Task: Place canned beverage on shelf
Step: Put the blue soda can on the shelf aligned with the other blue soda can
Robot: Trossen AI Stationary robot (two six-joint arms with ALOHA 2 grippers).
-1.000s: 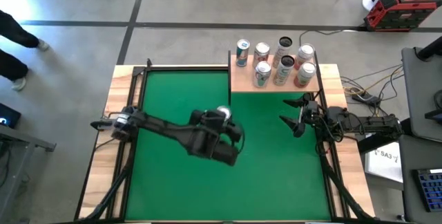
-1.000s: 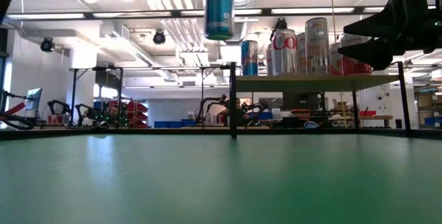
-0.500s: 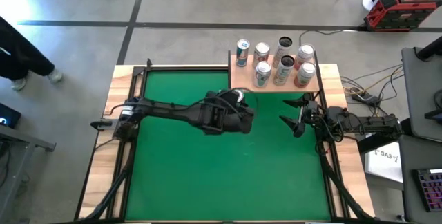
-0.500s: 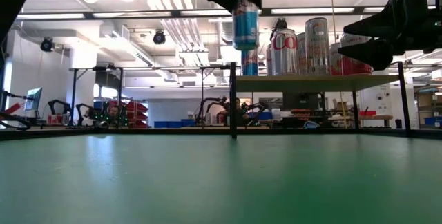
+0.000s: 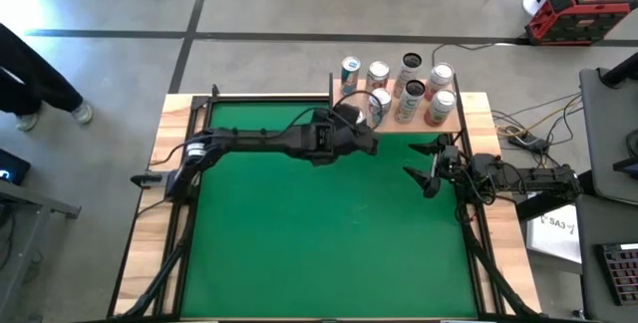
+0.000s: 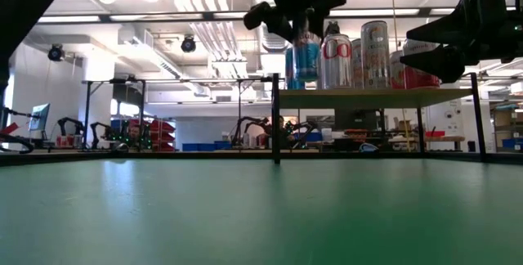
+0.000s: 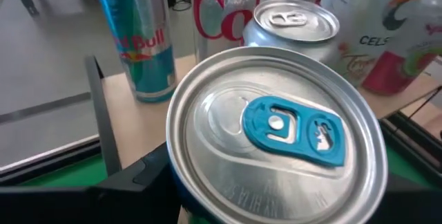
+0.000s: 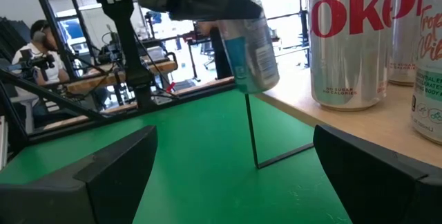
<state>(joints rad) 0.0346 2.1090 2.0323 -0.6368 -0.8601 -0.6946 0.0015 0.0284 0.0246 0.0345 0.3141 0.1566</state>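
Left gripper point(image 5: 349, 124) clamped on blue canned beverage point(image 6: 306, 55), held over the near-left corner of the shelf point(image 5: 349, 116), its label not readable. Right gripper point(image 5: 427, 166) jaws wide apart, empty, near the table's right edge. Shelf cans read "Red Bull" point(image 7: 141, 41), "CELSIUS" point(image 7: 369, 23); others cut off.

Grey concrete floor point(image 5: 279, 4), ceiling striplights point(image 6: 131, 18)

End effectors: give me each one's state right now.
Left end effector: closed on the blue can, by the shelf.
Right end effector: open, holding nothing.
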